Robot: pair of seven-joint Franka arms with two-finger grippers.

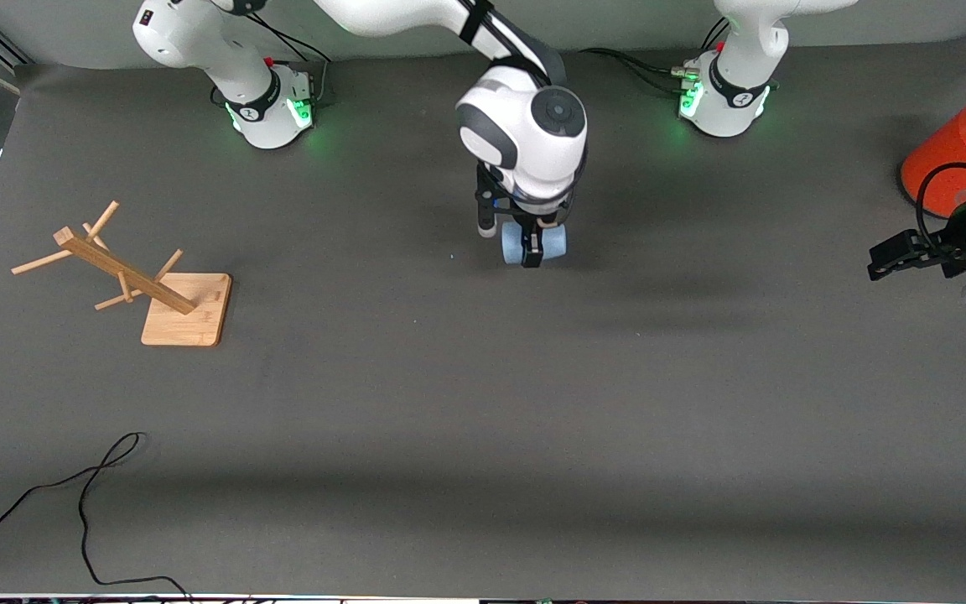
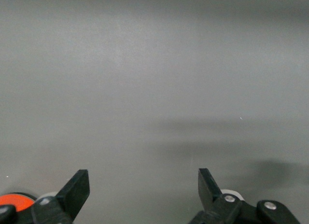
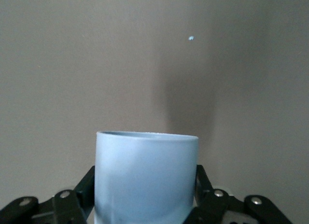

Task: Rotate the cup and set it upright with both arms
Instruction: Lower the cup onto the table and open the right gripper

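Observation:
The light-blue cup (image 1: pixel 554 242) is at the middle of the table, held up above the surface, between the fingers of my right gripper (image 1: pixel 533 239), which points straight down from the right arm. In the right wrist view the cup (image 3: pixel 147 175) fills the space between the two black fingers (image 3: pixel 87 183), which press on both its sides; its end rim points away from the camera. My left gripper (image 1: pixel 894 254) is open and empty at the left arm's end of the table, beside the orange canister. In the left wrist view its jaws (image 2: pixel 143 180) stand wide apart over bare mat.
A large orange-red canister with a grey top (image 1: pixel 961 155) stands at the left arm's end; its edge shows in the left wrist view (image 2: pixel 14 201). A wooden peg rack on a square base (image 1: pixel 185 309) stands toward the right arm's end. A black cable (image 1: pixel 85 495) lies near the front edge.

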